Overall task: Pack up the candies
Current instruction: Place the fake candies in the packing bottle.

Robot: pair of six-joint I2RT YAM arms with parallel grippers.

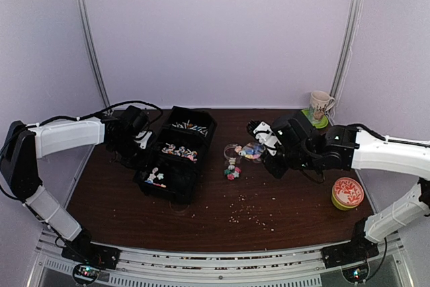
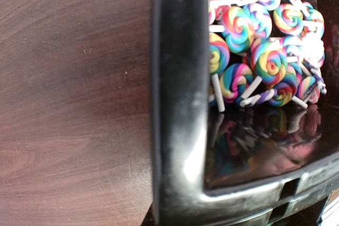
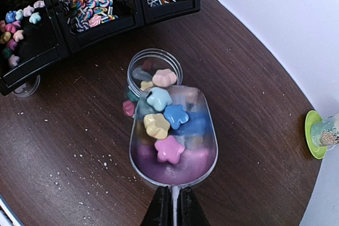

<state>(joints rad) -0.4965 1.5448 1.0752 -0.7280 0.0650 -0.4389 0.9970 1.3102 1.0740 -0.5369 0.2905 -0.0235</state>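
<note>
My right gripper (image 3: 172, 205) is shut on the handle of a clear scoop (image 3: 175, 141) that holds several star-shaped candies (image 3: 159, 125), pink, yellow and blue. The scoop's tip is over a small clear jar (image 3: 154, 67) with a few candies in it. In the top view the scoop (image 1: 252, 150) sits just right of the jar (image 1: 232, 152), and some candies (image 1: 232, 173) lie in the bottom of the jar. My left gripper (image 1: 140, 140) is against the left side of the black three-part tray (image 1: 201, 126). Its wrist view shows the table top, the tray rim (image 2: 177, 104) and swirl lollipops (image 2: 265, 56); its fingers are hidden.
A mug (image 1: 320, 105) stands on a green coaster (image 1: 316, 120) at the back right. A green tin with a red lid (image 1: 347, 193) sits at the right. Pale crumbs (image 1: 248, 210) are scattered on the near table. A small clear cup (image 3: 26, 86) sits by the tray's near end.
</note>
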